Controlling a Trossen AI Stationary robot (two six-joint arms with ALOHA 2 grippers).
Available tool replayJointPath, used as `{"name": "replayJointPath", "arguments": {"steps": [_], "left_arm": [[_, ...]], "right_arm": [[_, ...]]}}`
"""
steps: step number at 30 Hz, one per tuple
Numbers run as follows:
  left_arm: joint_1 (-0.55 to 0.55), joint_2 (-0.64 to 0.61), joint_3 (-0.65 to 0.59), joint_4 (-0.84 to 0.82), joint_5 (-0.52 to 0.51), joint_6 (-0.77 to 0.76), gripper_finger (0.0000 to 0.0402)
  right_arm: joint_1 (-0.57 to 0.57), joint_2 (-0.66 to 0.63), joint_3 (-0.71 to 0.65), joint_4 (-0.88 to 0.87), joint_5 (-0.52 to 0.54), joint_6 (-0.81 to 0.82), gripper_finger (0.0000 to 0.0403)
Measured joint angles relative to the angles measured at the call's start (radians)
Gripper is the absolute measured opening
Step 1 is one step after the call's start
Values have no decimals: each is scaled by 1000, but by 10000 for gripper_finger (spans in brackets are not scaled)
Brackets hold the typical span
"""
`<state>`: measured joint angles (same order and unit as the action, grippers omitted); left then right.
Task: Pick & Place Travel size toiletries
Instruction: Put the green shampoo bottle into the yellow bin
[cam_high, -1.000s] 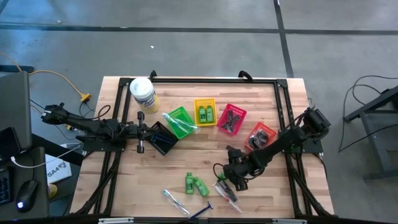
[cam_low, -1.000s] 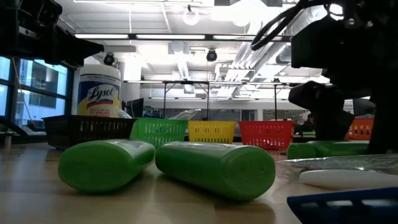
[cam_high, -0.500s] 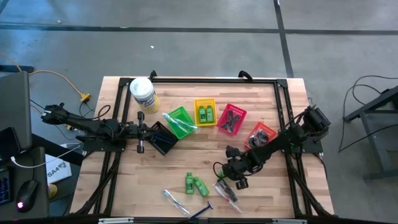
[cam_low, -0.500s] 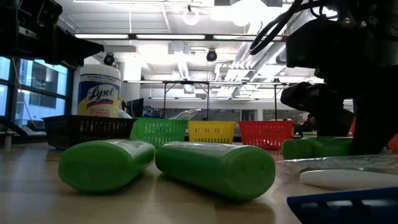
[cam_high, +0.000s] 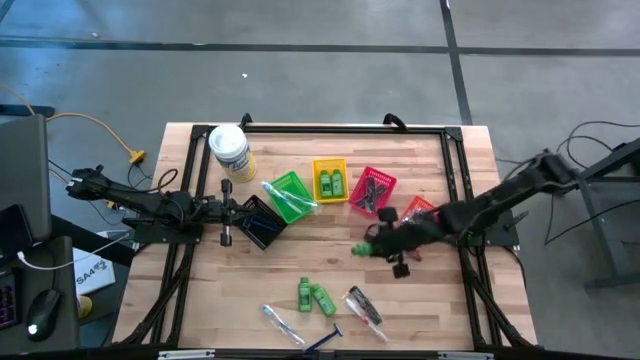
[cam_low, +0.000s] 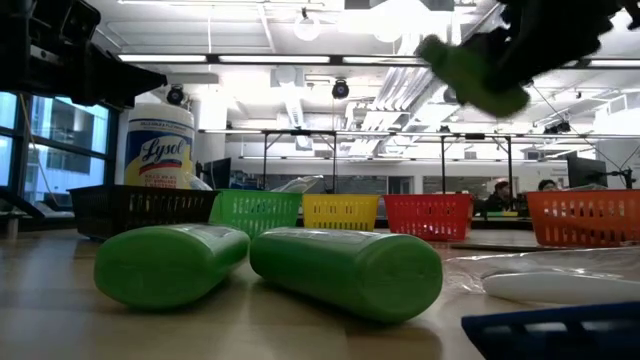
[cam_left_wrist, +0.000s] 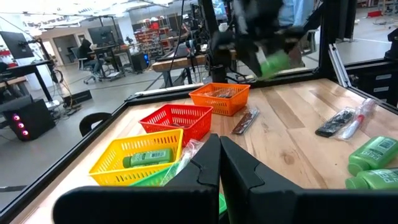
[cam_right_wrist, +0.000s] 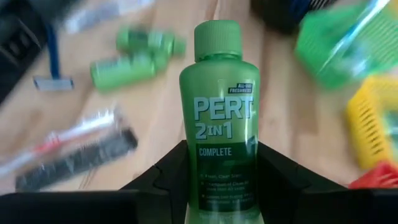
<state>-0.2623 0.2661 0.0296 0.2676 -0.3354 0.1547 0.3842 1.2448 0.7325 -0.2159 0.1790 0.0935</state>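
My right gripper (cam_high: 388, 244) is shut on a bright green mini bottle (cam_right_wrist: 217, 118) and holds it in the air over the table's middle right, in front of the orange basket (cam_high: 420, 212). The raised bottle (cam_low: 472, 72) also shows in the low view. Two more green bottles (cam_high: 312, 296) lie on their sides near the front edge, beside a clear tube (cam_high: 280, 322), a blue-handled razor (cam_high: 325, 338) and a comb and packet (cam_high: 365, 308). My left gripper (cam_high: 228, 210) waits shut at the left, next to the black basket (cam_high: 262, 222). My right gripper pinches the bottle's lower body (cam_right_wrist: 217, 171) between its two fingers (cam_right_wrist: 158, 177), one on each side. The fingers come slanting down from the table's right and lie along the bottle, whose cap (cam_right_wrist: 217, 38) points away from them. The bottle is lifted clear and tilted.
A row of small baskets stands across the middle: green (cam_high: 290, 195), yellow (cam_high: 331, 180) with green bottles inside, magenta (cam_high: 372, 192) and orange. A white tub with a yellow label (cam_high: 230, 152) stands at the far left. Bare wood lies between the baskets and the front items.
My right gripper has risen from the front of the table and gone toward the far edge and the baskets. The green bottle, which lay on the wood, has come up with it and is now lifted clear, high in the low view.
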Motion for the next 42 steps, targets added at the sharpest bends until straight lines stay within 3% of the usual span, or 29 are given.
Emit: {"name": "replayJointPath", "arguments": {"steps": [8, 15, 21, 30, 42], "left_arm": [[0, 0, 0, 0, 1, 0, 0], [0, 0, 0, 14, 1, -2, 0], [0, 0, 0, 12, 4, -2, 0], [0, 0, 0, 10, 4, 3, 0], [0, 0, 0, 8, 4, 6, 0]], "right_arm": [[-116, -429, -344, 394, -130, -64, 136], [-204, -710, -524, 484, -183, -98, 140], [-259, -903, -597, 505, -228, -122, 139], [-289, -1026, -660, 502, -259, -122, 143], [-307, -1039, -692, 503, -263, -114, 145]]}}
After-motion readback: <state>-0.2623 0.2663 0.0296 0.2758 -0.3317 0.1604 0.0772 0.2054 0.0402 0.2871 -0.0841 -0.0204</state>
